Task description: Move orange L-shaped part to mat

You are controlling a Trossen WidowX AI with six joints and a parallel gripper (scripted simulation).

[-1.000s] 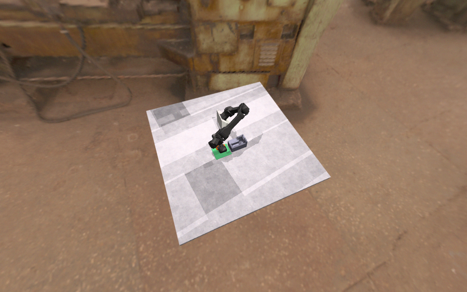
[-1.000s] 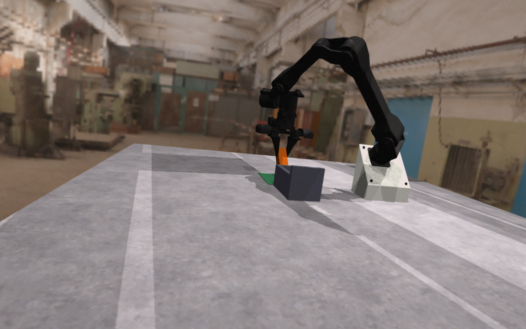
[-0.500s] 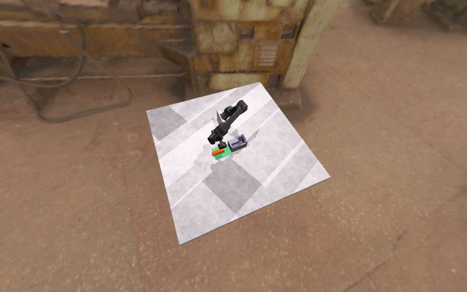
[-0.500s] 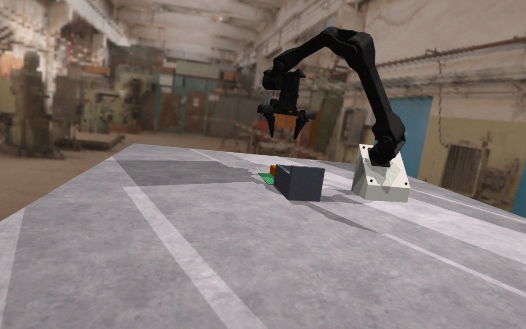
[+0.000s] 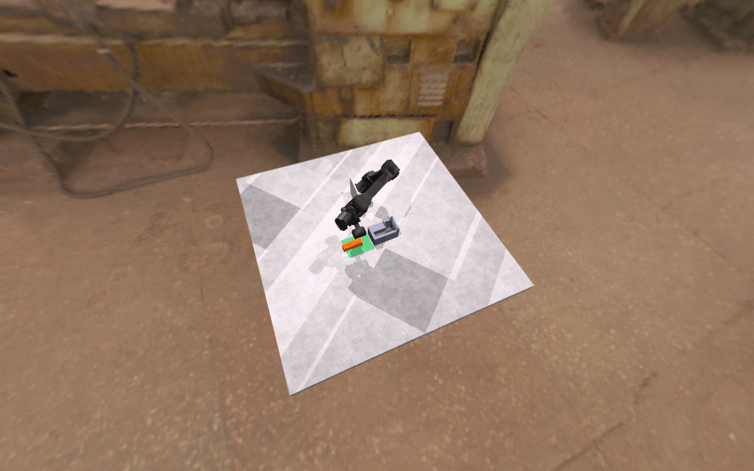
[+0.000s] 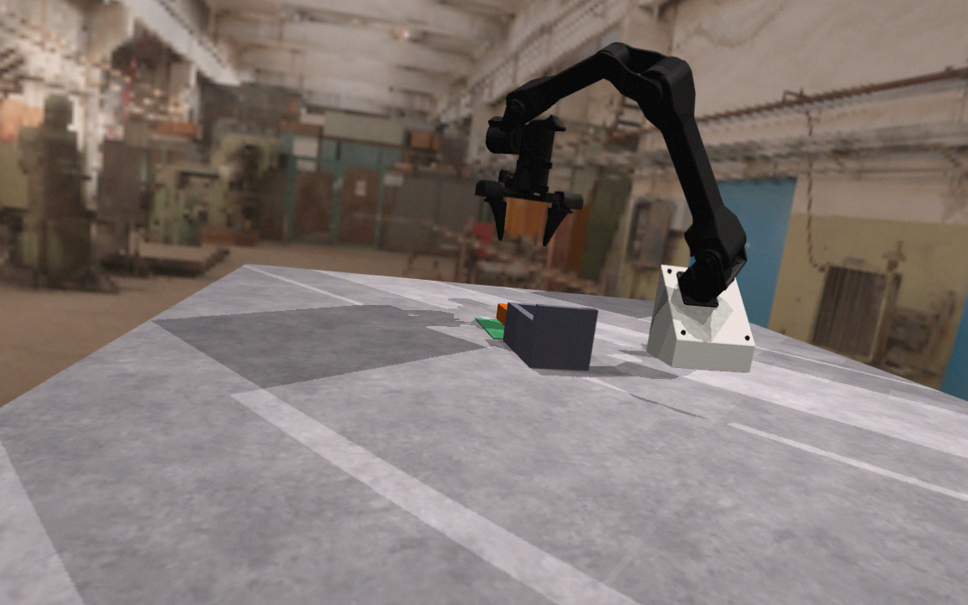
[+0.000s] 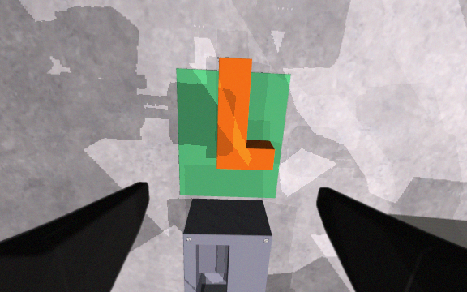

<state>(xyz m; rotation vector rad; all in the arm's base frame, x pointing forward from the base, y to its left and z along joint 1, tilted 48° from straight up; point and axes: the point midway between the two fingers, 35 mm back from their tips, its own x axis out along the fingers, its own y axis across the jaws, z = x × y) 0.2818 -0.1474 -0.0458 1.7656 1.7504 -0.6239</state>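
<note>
Arching up from its pale angled base, the black arm reaches out over the surface, then folds downward at the wrist, and the tool hangs fingers-down, well above everything! Spread wide, those two dark fingers have nothing between them.

Next in size, the grey tray, standing on the surface, its pocket showing in the wrist view; from the exterior side its tall walls block part of what lies behind. Just beside it, the flat green mat. And there on the mat, out of the pocket, the orange L-shaped part, foot toward the tray, its far end reaching past the mat's edge!
</note>
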